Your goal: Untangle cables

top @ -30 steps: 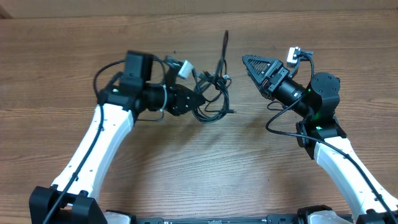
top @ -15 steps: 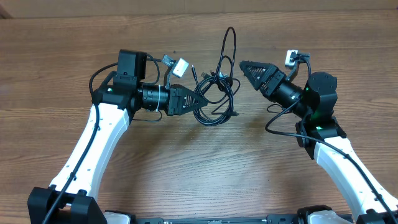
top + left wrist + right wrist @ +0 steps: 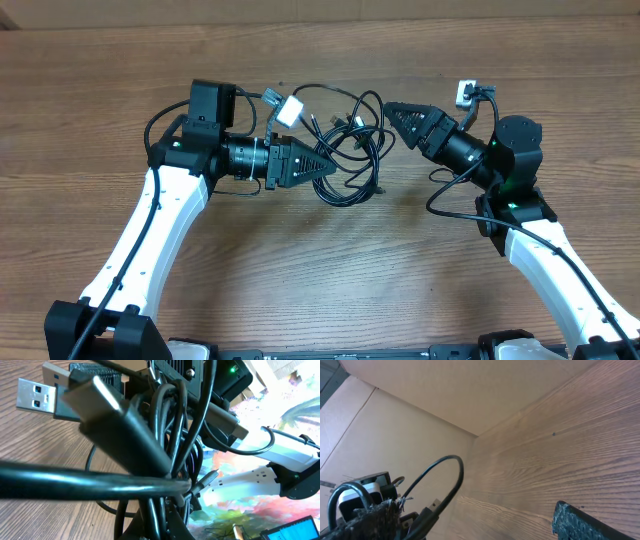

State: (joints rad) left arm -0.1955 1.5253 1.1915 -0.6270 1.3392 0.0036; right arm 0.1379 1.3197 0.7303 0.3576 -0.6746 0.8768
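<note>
I see my left gripper clamped on the cables above the wood-grain table; my right gripper gapes wide beside them, tan wall behind.

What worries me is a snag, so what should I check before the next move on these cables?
1. The left hand is shut on the cables: ok.
2. The right hand is open: ok.
3. The right hand has a strand: not ok, it is beside the bundle with nothing clamped.
4. The cables lie as separate strands: not ok, one knotted bundle.
5. The USB plug is free of the loops: cannot tell.
</note>
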